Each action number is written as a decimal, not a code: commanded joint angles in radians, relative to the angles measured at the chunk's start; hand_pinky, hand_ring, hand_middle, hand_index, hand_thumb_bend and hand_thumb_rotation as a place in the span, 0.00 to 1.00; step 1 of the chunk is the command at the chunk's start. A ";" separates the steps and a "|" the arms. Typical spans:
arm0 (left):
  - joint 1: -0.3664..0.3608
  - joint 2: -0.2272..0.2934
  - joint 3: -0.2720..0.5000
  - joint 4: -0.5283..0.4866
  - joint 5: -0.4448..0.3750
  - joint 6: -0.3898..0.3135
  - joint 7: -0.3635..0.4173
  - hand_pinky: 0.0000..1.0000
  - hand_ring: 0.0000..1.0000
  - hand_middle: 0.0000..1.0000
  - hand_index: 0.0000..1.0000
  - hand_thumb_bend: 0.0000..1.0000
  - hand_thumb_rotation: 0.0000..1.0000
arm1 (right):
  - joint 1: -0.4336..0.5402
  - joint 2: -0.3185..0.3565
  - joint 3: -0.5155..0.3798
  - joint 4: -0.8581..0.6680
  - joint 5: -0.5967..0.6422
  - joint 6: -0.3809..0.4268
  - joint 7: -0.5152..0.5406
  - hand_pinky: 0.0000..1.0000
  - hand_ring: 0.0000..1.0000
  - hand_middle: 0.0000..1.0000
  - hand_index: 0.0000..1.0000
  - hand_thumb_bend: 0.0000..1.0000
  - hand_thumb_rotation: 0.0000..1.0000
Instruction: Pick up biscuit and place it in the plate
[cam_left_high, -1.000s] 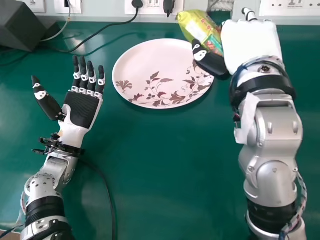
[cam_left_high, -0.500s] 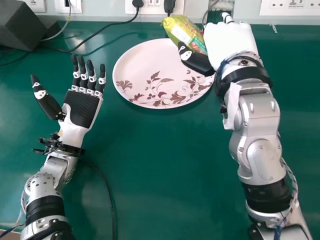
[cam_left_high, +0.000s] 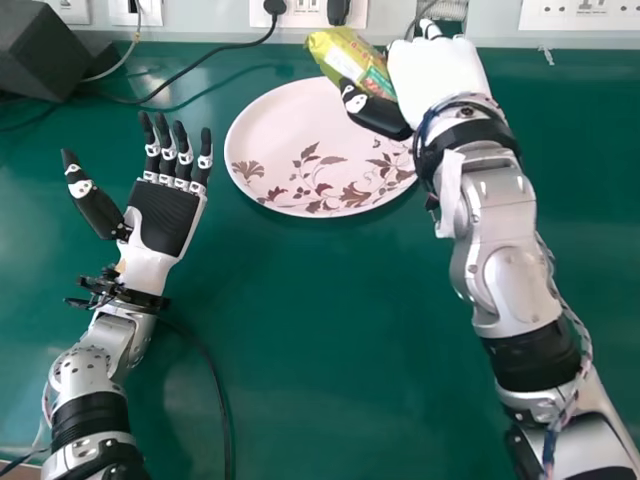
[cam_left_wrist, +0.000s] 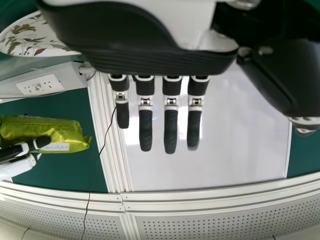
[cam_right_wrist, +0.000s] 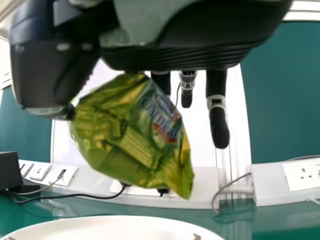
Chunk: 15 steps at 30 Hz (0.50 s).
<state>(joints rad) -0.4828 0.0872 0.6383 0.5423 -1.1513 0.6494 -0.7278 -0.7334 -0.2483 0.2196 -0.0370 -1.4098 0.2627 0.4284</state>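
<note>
My right hand (cam_left_high: 436, 82) is over the plate's far right edge, its thumb and fingers pinching the yellow-green biscuit packet (cam_left_high: 345, 55). In the right wrist view the packet (cam_right_wrist: 135, 130) hangs tilted between the thumb and fingers of the right hand (cam_right_wrist: 185, 52), above the rim of the plate (cam_right_wrist: 115, 227). The white plate (cam_left_high: 300, 140) with brown leaf patterns lies on the green table, partly hidden by the right thumb. On the left, my left hand (cam_left_high: 165, 212) is held above the table with straight fingers; the left wrist view shows this hand (cam_left_wrist: 145, 60) and the packet (cam_left_wrist: 47, 132) farther off.
A dark box (cam_left_high: 45, 52) stands at the far left corner. Black cables (cam_left_high: 205, 68) run across the table's back toward wall sockets (cam_left_high: 300, 12). Another cable (cam_left_high: 222, 400) lies beside the left forearm.
My right hand has moved left with the packet, bringing it from the plate's right side to over its far part. The left hand has kept still.
</note>
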 joint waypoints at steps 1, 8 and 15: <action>0.065 -0.035 -0.012 0.045 0.021 0.005 -0.003 0.85 0.71 0.76 0.78 1.00 0.37 | -0.034 -0.011 0.016 0.022 0.023 0.010 -0.030 0.22 0.44 0.43 0.54 0.50 0.00; 0.068 -0.038 -0.015 0.035 0.026 -0.001 0.004 0.88 0.70 0.74 0.76 1.00 0.37 | -0.074 -0.032 0.051 0.099 0.076 0.016 -0.069 0.22 0.44 0.43 0.53 0.50 0.00; 0.063 -0.038 -0.017 0.047 0.026 -0.001 -0.014 0.84 0.68 0.71 0.76 0.99 0.38 | -0.111 -0.060 0.089 0.182 0.120 0.011 -0.093 0.22 0.44 0.43 0.53 0.50 0.00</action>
<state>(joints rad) -0.4820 0.0849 0.6364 0.5351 -1.1497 0.6475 -0.7303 -0.8152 -0.2975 0.2985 0.1280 -1.3058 0.2775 0.3605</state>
